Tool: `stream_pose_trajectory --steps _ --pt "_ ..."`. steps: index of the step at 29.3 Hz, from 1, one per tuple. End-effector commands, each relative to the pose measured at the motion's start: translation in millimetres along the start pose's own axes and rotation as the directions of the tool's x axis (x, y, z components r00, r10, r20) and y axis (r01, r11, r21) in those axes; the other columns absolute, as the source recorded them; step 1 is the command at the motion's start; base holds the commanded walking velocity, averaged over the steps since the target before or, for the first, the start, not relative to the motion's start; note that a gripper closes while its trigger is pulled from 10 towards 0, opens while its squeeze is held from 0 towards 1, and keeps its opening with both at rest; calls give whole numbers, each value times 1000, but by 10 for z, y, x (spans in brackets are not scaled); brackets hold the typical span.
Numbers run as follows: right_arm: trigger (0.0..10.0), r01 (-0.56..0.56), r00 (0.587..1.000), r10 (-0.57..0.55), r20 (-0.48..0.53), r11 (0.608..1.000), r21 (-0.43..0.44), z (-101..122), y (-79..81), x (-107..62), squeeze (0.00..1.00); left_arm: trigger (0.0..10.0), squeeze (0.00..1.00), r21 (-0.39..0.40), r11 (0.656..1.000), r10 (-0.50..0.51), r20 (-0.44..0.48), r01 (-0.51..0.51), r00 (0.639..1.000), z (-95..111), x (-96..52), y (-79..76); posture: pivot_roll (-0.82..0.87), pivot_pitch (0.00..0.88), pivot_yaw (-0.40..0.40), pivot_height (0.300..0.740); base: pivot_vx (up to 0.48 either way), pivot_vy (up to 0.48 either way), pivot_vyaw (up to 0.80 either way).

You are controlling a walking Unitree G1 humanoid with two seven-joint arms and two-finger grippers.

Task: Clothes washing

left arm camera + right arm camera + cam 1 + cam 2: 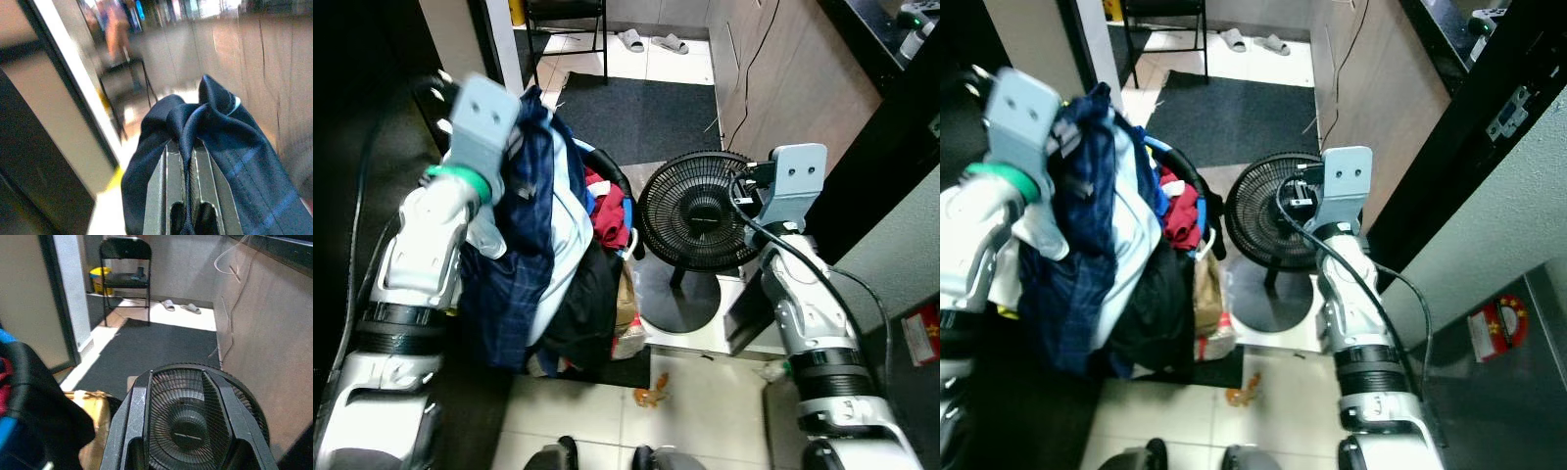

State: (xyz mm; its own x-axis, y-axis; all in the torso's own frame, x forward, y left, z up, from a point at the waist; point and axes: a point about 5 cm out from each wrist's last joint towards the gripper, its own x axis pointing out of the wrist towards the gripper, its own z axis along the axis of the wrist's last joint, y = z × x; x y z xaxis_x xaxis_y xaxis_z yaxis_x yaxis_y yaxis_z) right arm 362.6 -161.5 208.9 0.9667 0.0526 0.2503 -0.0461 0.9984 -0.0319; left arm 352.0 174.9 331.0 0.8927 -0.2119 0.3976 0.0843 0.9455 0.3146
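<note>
**Left claw lifting a garment from the laundry pile**

Nearest, the left claw [186, 196] is clamped on a navy garment [524, 211], raised above the heaped laundry basket [602, 211]. The right claw [183, 431] hangs spread and empty before a black fan [695, 211]. Next, probably: carry the garment to a washer.

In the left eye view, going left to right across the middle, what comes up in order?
Left arm → navy checked garment hanging from the left tool → red clothing → black fan → right arm.
</note>
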Motion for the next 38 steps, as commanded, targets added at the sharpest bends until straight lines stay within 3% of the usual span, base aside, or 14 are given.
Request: stream_pose_trajectory --steps 1,3,10,12,13,14,16,19,20,21,23,25,30,38 --pt "10000 -1 1000 1 14 1000 7 45 -2 8 0 10000 0 -11 1000 29 118 -28 993 261 -5 59 29 85 4 740 0 0 0" --pt "10000 -2 997 0 72 1000 19 205 13 40 0 10000 0 -20 998 56 289 -52 956 729 61 167 31 80 2 740 0 0 0" --pt "10000 -2 988 -2 152 1000 28 440 21 78 0 10000 0 -18 995 95 489 -98 867 1283 74 337 32 73 -2 740 0 0 0" --pt "10000 16 963 -31 268 998 60 774 -28 108 0 10000 0 -43 987 136 722 -152 678 1947 -86 546 32 62 -5 740 0 0 0" --pt "10000 16 963 -31 268 998 60 774 -28 108 0 10000 0 -43 987 136 722 -152 678 1947 -86 546 32 62 -5 740 0 0 0" --pt "10000 26 951 -49 306 997 76 884 -58 112 0 10000 0 -77 982 166 791 -174 589 2173 -196 655 33 61 -5 740 0 0 0" --pt "10000 35 943 -61 326 996 87 936 -81 111 0 10000 0 -113 977 194 820 -180 538 2291 -274 742 36 58 -6 740 0 0 0" --pt "10000 40 942 -68 328 995 92 940 -92 112 0 10000 0 -122 980 192 805 -160 561 2268 -262 754 41 62 -7 740 0 0 0" --pt "10000 41 945 -69 321 995 94 912 -85 109 0 10000 0 -80 991 133 732 -109 668 2056 -138 648 45 63 -7 740 0 0 0" --pt "10000 41 945 -69 321 995 94 912 -85 109 0 10000 0 -80 991 133 732 -109 668 2056 -138 648 45 63 -7 740 0 0 0" --pt "10000 35 949 -61 309 995 88 862 -44 86 0 10000 0 -59 998 15 424 12 906 1126 53 219 30 59 -1 740 0 0 0" --pt "10000 33 949 -57 309 996 83 860 -33 76 0 10000 0 -71 997 -17 301 41 953 769 20 54 30 59 -1 740 0 0 0" --pt "10000 29 948 -50 313 997 69 890 -41 43 0 10000 0 -152 987 -27 197 58 980 433 -92 -124 22 60 -9 740 0 0 0" --pt "10000 29 950 -45 308 998 57 883 -61 -14 0 10000 0 -185 981 -22 189 57 982 394 -193 -151 26 60 -11 740 0 0 0"
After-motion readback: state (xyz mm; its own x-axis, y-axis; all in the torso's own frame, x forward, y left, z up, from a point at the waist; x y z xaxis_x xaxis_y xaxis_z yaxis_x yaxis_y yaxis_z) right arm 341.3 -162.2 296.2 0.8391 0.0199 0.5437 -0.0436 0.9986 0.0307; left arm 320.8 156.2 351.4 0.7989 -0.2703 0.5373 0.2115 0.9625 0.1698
